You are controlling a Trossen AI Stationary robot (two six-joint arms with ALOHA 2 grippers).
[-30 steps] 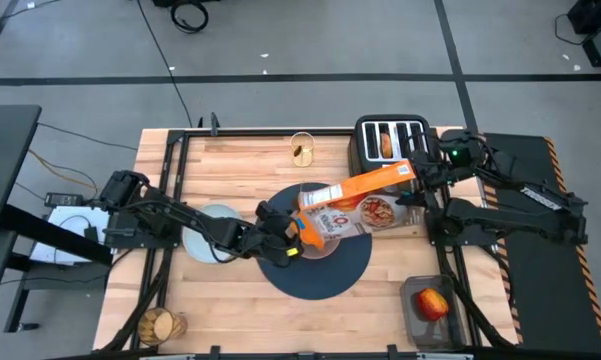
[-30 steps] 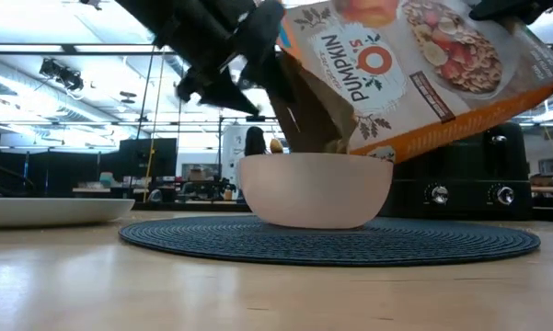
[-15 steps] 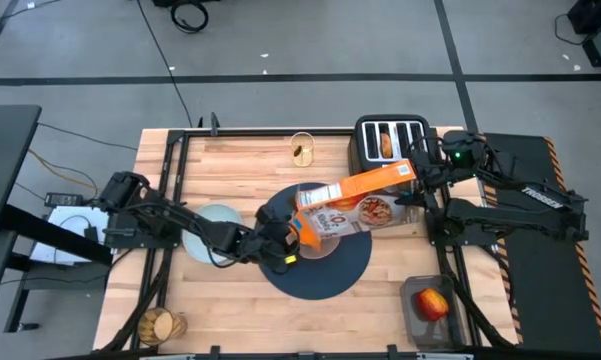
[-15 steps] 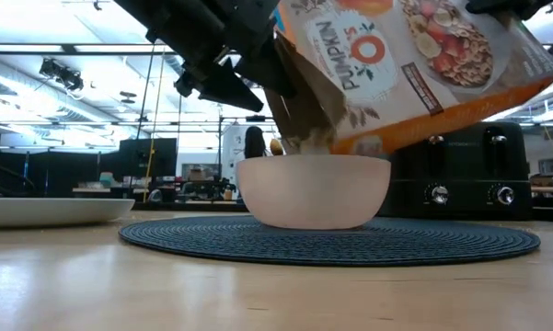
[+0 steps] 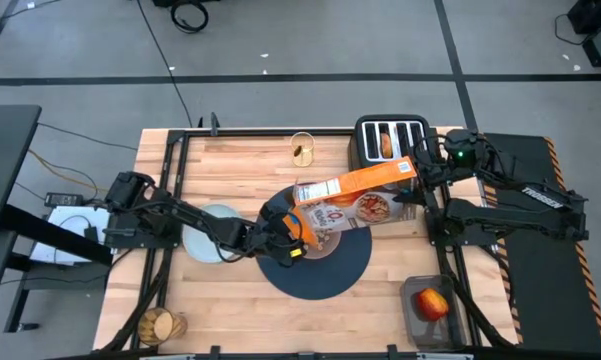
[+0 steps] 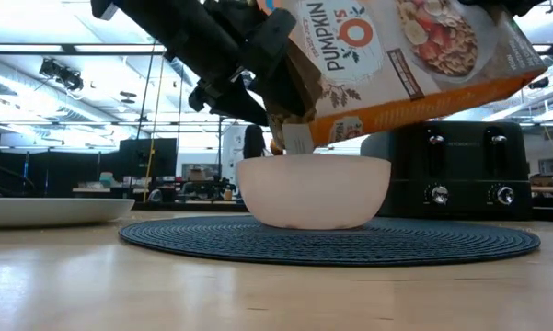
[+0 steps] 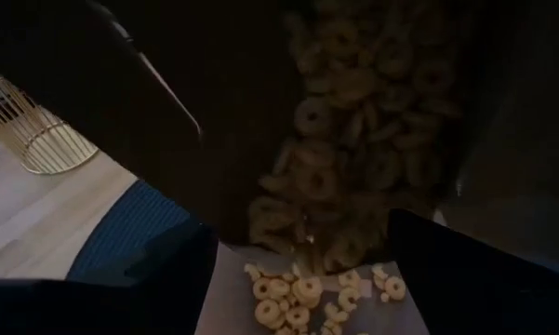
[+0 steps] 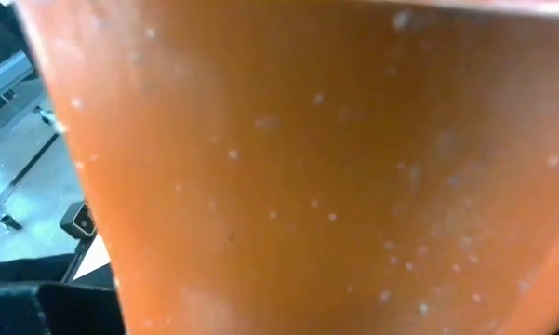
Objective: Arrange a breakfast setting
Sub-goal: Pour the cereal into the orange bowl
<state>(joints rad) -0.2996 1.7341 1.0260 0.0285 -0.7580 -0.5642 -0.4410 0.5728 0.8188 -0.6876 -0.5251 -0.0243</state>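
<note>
Both grippers grasp the tilted cereal box (image 5: 352, 186); cereal (image 7: 302, 288) pours into the bowl (image 6: 315, 190). Next: level box.

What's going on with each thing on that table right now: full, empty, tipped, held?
cereal box: tipped over the bowl, open end down, held between both arms.
cereal: some lies in the bowl, more sits in the box mouth.
bowl: upright on the placemat.
placemat: flat on the table.
plate: beside the placemat; contents not visible.
toaster: something in one slot.
apple: untouched, near the table's right edge.
</note>
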